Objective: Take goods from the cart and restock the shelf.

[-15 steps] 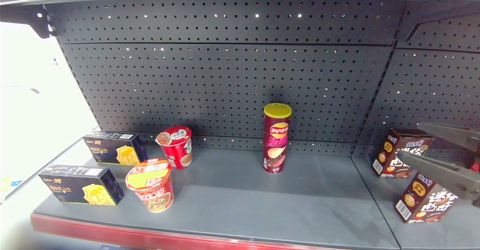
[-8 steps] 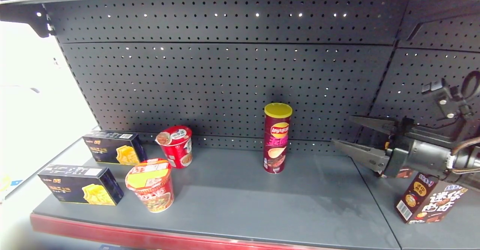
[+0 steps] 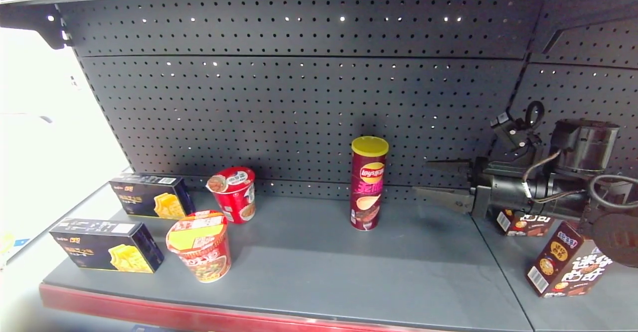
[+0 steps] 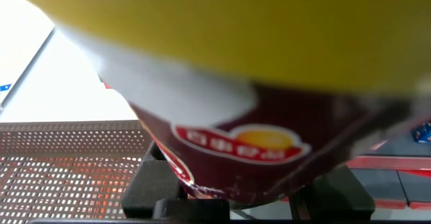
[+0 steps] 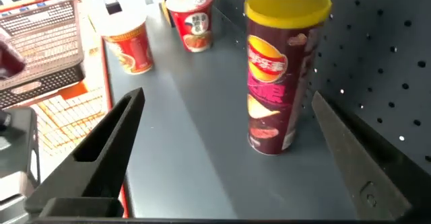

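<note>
Chip can point(image 3: 369, 185): a tall maroon tube with a yellow lid. It stands upright near the back of the shelf point(image 3: 309, 267), close to the pegboard wall point(image 3: 299, 102) and well apart from the other goods.

Right claw point(image 3: 420, 177): spread wide and holding nothing. It lies level to the right of the can with its tips pointing at it, near but not touching. In the right wrist view the can stands ahead of the gap, nearer one finger than the other.

Step in hand: I judge that I am lining up to take this can by its body, probably to shift it and make room.

Doing it well: I should centre the gap on the tube first, then go in level at mid-height, below the lid. A tall, narrow can will likely tip if one finger touches first. I would close gently and keep the rear finger off the pegboard.

Second chip can point(image 4: 256, 136): gripped in the closed left claw point(image 4: 249, 194), above the mesh of the cart point(image 4: 67, 150).

Neighbours: two noodle cups point(image 3: 200, 245) and two navy boxes point(image 3: 107, 245) stand to the left. Brown boxes point(image 3: 565, 267) sit under the right arm.
</note>
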Tool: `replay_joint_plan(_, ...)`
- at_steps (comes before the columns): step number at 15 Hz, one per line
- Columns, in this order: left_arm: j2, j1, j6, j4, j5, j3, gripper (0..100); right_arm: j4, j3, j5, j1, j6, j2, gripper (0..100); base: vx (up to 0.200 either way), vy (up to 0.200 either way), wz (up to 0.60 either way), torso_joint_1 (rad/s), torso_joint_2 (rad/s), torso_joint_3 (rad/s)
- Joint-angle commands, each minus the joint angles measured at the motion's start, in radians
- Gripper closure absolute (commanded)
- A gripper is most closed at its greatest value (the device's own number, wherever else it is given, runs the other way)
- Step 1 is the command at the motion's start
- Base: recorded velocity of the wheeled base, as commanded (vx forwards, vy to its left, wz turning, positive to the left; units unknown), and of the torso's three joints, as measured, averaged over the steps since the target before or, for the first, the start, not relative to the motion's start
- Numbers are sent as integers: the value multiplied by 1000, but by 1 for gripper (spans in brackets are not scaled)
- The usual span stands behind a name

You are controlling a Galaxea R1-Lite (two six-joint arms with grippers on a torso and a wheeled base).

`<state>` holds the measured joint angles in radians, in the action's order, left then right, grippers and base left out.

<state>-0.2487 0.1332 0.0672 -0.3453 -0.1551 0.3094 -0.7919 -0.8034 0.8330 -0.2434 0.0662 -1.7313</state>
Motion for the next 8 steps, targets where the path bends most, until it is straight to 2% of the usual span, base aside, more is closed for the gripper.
replay_joint_plan(1,-24,-1,0,3,8,5,100,2,-128,26,16,1,-131,0,0,0,0,0,0,0)
replay_joint_plan(4,-29,-3,0,2,8,14,100,3,-234,74,7,1,-228,0,0,0,0,0,0,0)
replay_joint_plan(8,-34,-1,0,2,9,16,100,2,-266,80,3,4,-289,0,0,0,0,0,0,0)
